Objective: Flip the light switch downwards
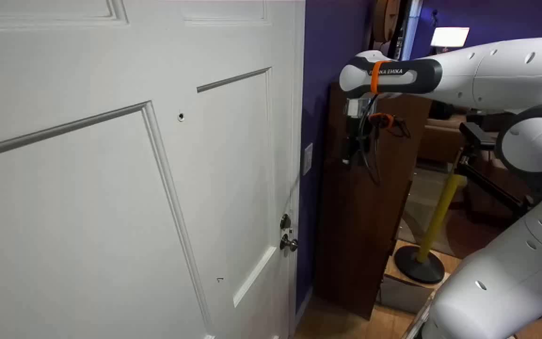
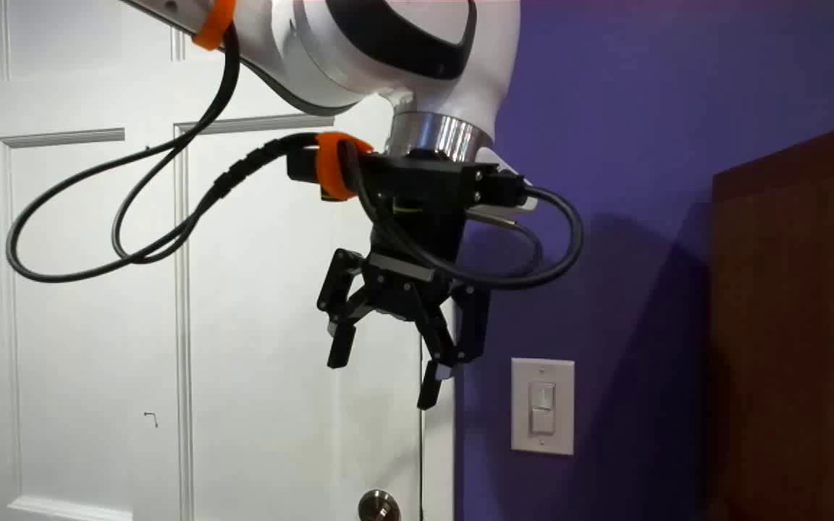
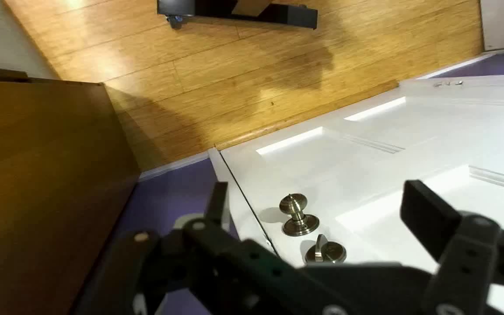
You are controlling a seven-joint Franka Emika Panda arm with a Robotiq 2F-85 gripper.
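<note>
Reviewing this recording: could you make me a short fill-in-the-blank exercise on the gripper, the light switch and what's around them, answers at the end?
Rather than shut, the gripper is ____.
In height, the light switch sits ____ than the doorknob.
The panelled door is ____ in colour.
The glowing background lamp is switched ____.
Missing words: open; higher; white; on.

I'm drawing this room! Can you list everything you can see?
Light switch: one, white, on wall
Wall: one, purple, around switch
Door: one, white, beside switch
Knob: one, metallic, on door
Lock: one, metallic, above knob
Peephole: one, dark, on door
Cabinet: one, brown, beside wall
Floor: one, golden wood, below
Lamp: one, white, background
Sofa: one, brown, background
Post: one, yellow, on black base
Other background bits: unclear
Robot arm: one, white, near door
Hand: one, black, open, arm's end
Cables: several, black, beside hand
Straps: two, orange, along arm
</note>
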